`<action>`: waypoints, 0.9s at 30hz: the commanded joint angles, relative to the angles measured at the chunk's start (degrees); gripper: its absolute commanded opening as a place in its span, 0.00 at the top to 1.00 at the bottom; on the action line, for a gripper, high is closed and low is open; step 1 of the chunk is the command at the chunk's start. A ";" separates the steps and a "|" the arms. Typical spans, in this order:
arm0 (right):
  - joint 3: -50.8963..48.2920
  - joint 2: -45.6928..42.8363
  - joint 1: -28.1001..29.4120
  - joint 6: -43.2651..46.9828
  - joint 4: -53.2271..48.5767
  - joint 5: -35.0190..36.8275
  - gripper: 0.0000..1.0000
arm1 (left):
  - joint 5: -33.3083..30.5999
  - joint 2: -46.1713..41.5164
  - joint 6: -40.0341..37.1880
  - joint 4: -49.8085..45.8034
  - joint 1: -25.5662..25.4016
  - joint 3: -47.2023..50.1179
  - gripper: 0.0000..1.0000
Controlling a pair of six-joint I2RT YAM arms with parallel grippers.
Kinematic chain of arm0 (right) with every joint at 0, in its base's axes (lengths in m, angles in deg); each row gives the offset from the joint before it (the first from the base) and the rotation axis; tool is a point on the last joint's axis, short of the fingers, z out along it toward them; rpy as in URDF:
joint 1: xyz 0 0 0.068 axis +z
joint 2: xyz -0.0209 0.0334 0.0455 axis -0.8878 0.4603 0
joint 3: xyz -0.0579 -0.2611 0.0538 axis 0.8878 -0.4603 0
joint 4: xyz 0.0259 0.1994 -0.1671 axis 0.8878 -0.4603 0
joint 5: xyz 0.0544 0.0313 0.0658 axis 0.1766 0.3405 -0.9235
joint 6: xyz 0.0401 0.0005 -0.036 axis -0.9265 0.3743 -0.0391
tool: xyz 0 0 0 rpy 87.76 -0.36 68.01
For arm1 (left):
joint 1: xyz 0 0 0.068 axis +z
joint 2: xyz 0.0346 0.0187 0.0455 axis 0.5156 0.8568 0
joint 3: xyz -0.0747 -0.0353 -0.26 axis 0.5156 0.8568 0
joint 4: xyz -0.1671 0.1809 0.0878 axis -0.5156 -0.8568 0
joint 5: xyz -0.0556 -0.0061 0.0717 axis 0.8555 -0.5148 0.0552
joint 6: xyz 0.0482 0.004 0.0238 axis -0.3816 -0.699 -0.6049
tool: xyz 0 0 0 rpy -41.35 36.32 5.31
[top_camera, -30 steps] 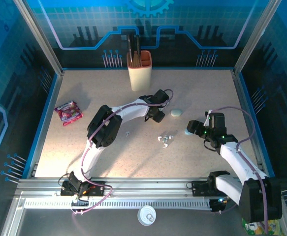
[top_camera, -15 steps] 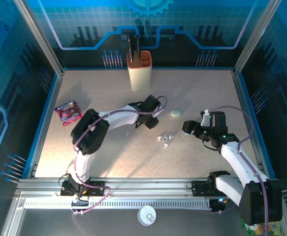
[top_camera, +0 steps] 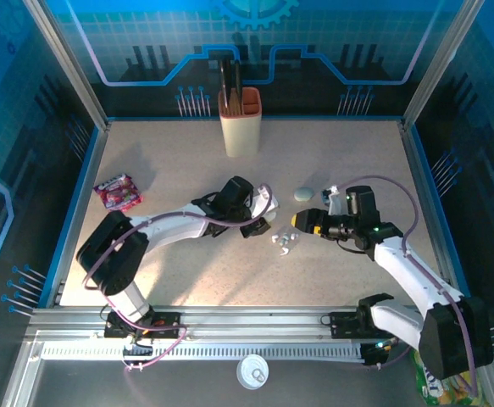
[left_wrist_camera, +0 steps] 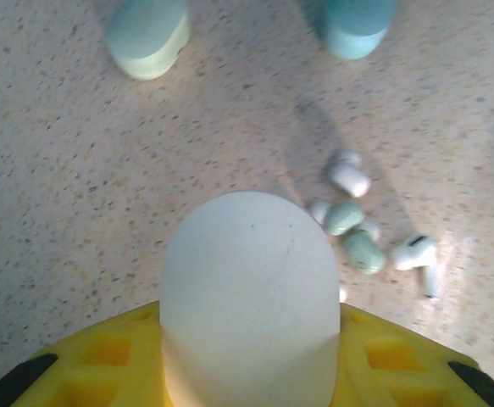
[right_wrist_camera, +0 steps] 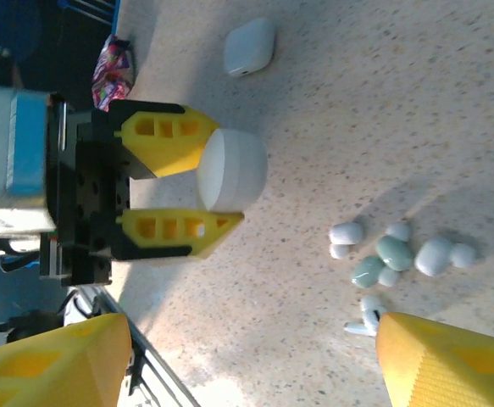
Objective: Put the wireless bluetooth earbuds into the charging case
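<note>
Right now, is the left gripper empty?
No, the left gripper is shut on a white earbud case, pinched between its yellow fingers.

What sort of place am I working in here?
Probably a purpose-built robot test cell, not a home or shop: bare aluminium frame posts, blue circuit-pattern wall panels, and a speckled beige tabletop fenced by a blue rim.

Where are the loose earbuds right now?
Top view: the earbuds lie in a small pile mid-table, between the left pincer, shut on a white case, and the open right pincer.
</note>
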 commanded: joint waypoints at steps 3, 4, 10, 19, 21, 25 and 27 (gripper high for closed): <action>1.88 3.32 2.62 -6.26 5.24 -3.29 0.26 | 8.02 -5.92 -2.94 10.96 -0.49 5.62 0.72; 2.16 4.02 3.18 -6.92 5.93 -3.55 0.26 | 8.49 -6.62 -3.20 12.06 -0.66 6.36 0.73; 4.18 8.32 7.13 -9.05 9.42 -4.26 0.27 | 6.88 -7.90 -6.44 13.65 -2.20 7.96 0.77; 5.05 11.76 8.93 -11.54 13.71 -4.26 0.52 | 5.71 -10.50 -7.28 17.07 -2.71 11.02 0.76; 5.09 11.95 9.05 -11.56 13.68 -4.33 0.60 | 5.82 -10.65 -7.20 17.32 -2.73 11.26 0.75; 4.91 11.75 9.00 -12.01 14.45 -5.21 0.73 | 6.14 -10.61 -6.62 18.38 -2.66 11.80 0.71; 4.74 11.22 9.05 -11.99 14.78 -4.99 0.78 | 6.52 -10.70 -6.24 19.54 -2.74 12.18 0.69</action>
